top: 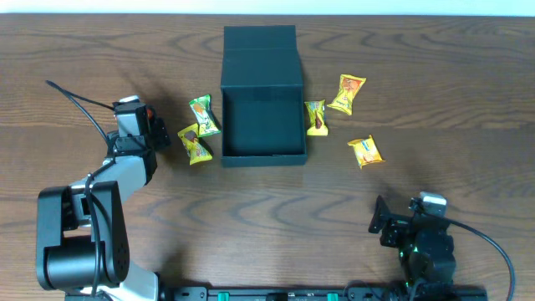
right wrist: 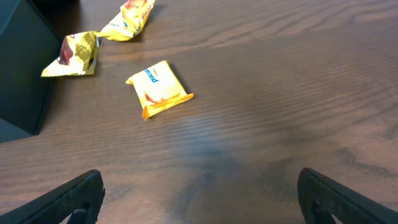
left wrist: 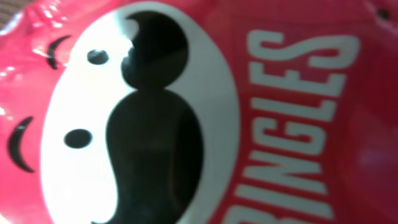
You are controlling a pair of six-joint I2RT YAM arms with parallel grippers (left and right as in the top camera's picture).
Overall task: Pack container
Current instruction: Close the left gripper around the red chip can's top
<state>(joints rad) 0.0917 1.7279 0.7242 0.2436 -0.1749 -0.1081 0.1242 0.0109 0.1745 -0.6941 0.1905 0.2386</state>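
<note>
The black container (top: 222, 117) stands open at the table's middle back, its flap lid folded away behind it; its corner shows in the right wrist view (right wrist: 18, 68). Yellow snack packets lie on both sides of it: one on the left (top: 199, 130) beside a green one, three on the right (top: 348, 93), one of them nearest my right gripper (right wrist: 158, 88). My left gripper (top: 159, 132) is left of the container, with a red Pringles bag (left wrist: 199, 112) filling its wrist view and hiding the fingers. My right gripper (right wrist: 199, 199) is open and empty at the front right.
Only a sliver of red of the bag (top: 150, 111) shows beside the left wrist from overhead. A black cable (top: 79, 100) loops out from the left arm's wrist. One packet lies against the container's right wall.
</note>
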